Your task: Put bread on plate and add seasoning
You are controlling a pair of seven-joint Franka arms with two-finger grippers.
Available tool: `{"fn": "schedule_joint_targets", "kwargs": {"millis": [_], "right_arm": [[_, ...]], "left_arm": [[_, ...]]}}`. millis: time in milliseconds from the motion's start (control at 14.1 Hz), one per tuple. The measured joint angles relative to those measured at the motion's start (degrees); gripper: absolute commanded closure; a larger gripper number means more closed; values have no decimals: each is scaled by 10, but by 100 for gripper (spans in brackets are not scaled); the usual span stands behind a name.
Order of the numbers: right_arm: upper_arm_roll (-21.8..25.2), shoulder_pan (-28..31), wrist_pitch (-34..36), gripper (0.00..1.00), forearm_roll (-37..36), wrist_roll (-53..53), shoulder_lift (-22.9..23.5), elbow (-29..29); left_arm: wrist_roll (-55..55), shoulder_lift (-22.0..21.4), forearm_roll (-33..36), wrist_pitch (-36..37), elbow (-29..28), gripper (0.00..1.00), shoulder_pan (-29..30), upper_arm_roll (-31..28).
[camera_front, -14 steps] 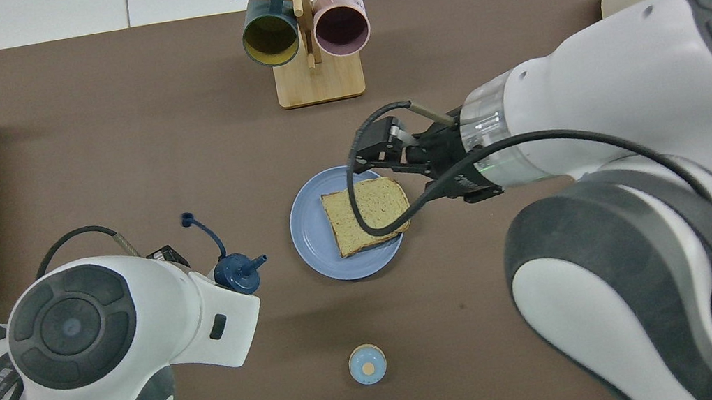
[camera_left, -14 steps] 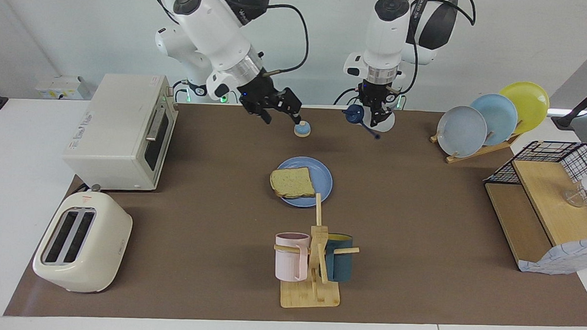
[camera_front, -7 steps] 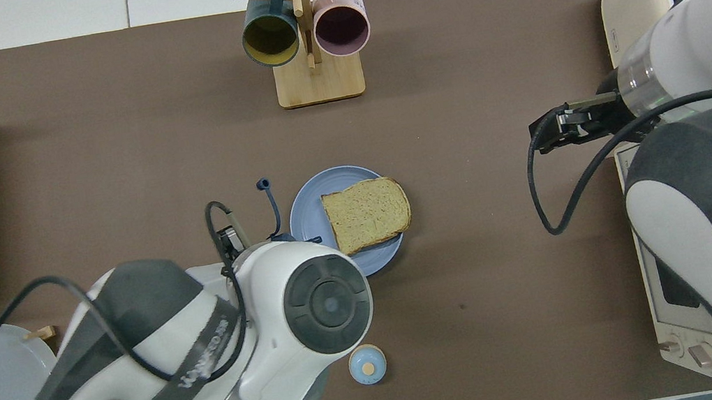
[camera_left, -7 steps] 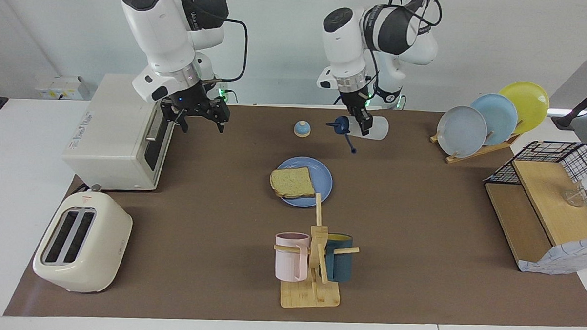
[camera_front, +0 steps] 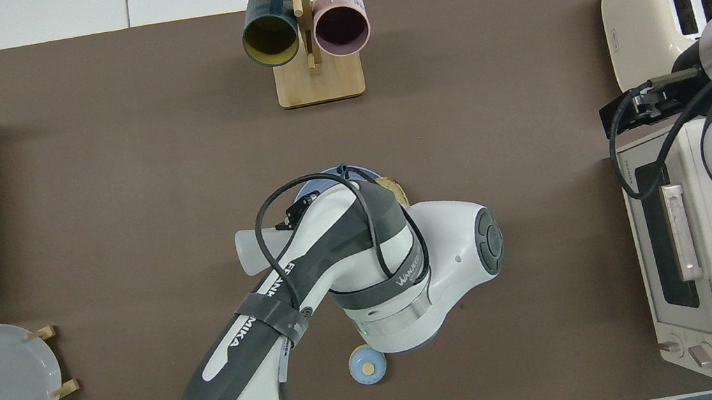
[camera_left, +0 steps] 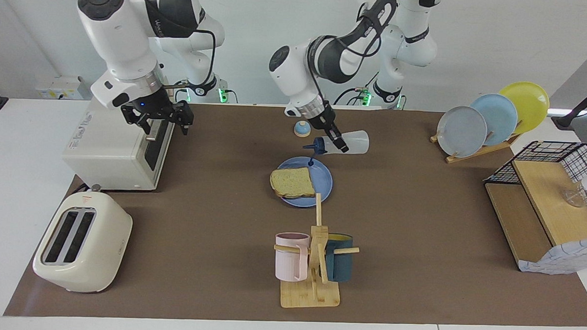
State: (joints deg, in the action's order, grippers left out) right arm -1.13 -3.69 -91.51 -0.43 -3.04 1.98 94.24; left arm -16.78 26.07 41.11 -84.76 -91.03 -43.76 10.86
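Observation:
The bread (camera_left: 293,182) lies flat on the blue plate (camera_left: 323,181) in the middle of the table. My left gripper (camera_left: 338,141) is shut on the seasoning bottle (camera_left: 353,142), which it holds on its side in the air. The bottle's navy cap (camera_left: 318,146) points toward the right arm's end, and its opened flip lid hangs over the plate's rim. In the overhead view my left arm covers most of the plate (camera_front: 319,182) and bread (camera_front: 397,189); the bottle's base (camera_front: 253,250) sticks out. My right gripper (camera_left: 164,125) is open and empty, over the toaster oven's front (camera_front: 625,112).
A toaster oven (camera_left: 114,134) and a toaster (camera_left: 80,245) stand at the right arm's end. A mug rack (camera_left: 314,256) stands farther out than the plate. A small bell (camera_left: 302,129) sits near the robots. A plate rack (camera_left: 490,118) and a wire shelf (camera_left: 546,208) stand at the left arm's end.
My left gripper carried the seasoning bottle from near the robots' edge to over the plate, tipping it sideways. My right gripper moved from over the plate to over the toaster oven.

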Motion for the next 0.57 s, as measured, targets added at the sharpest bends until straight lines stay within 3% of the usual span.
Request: {"fn": "schedule_joint_targets", "kwargs": {"millis": [355, 567], "right_arm": [[3, 3, 14, 0, -3, 17, -15, 12], [18, 4, 32, 0, -3, 40, -27, 18]], "left_arm": [[-8, 12, 103, 57, 4, 100, -18, 1], [0, 76, 166, 106, 7, 100, -63, 0]]}}
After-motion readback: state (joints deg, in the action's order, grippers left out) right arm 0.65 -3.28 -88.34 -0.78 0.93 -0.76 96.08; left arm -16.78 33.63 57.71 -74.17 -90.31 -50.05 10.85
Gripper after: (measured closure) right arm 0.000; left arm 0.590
